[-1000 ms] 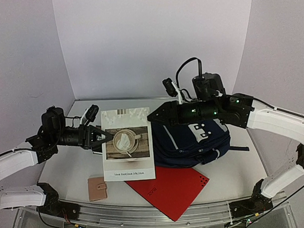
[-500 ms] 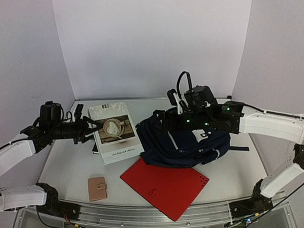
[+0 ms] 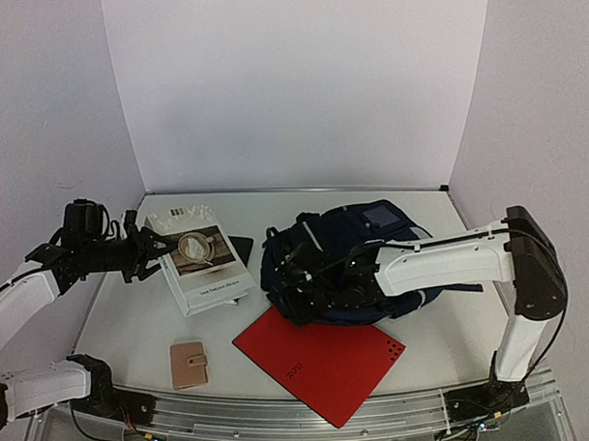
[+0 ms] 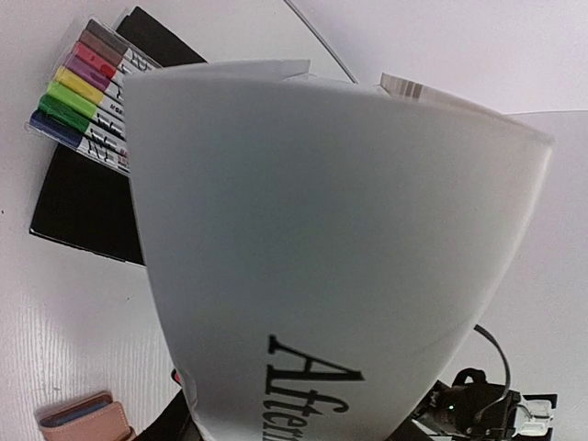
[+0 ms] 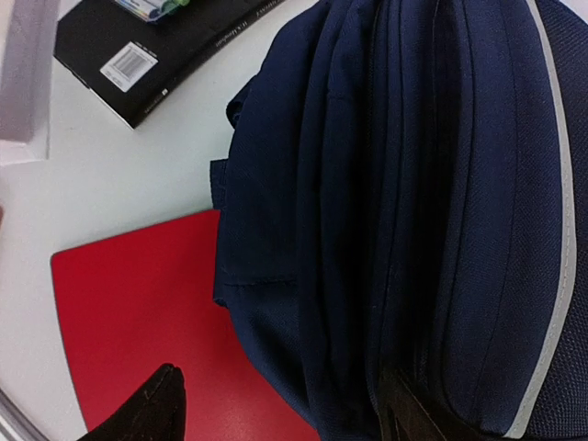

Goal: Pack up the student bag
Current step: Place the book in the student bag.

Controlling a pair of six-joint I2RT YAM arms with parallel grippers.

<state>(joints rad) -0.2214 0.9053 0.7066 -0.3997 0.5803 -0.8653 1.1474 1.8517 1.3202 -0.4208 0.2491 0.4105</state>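
The student bag [image 3: 377,239], dark navy with a light-grey stripe, lies slumped on the table right of centre. My right gripper [image 3: 306,278] is low at the bag's near-left edge. In the right wrist view it [image 5: 280,413] stands open, one fingertip [image 5: 152,409] over the red folder [image 5: 138,322], the other against the bag's folds [image 5: 413,184]. My left gripper [image 3: 150,248] is shut on the left edge of a white book with a coffee-cup picture [image 3: 201,264], holding it tilted above the table. That book's white cover [image 4: 331,230] fills the left wrist view and hides the fingers.
A black book [image 4: 83,211] with a pack of coloured markers [image 4: 83,87] on it lies under the raised white book. A red folder [image 3: 324,360] lies in front of the bag. A pink wallet [image 3: 188,364] sits near the front edge.
My right gripper let go of the bag's top and dropped to its near-left edge; the bag slumped. My left arm pulled back to the left with the white book.
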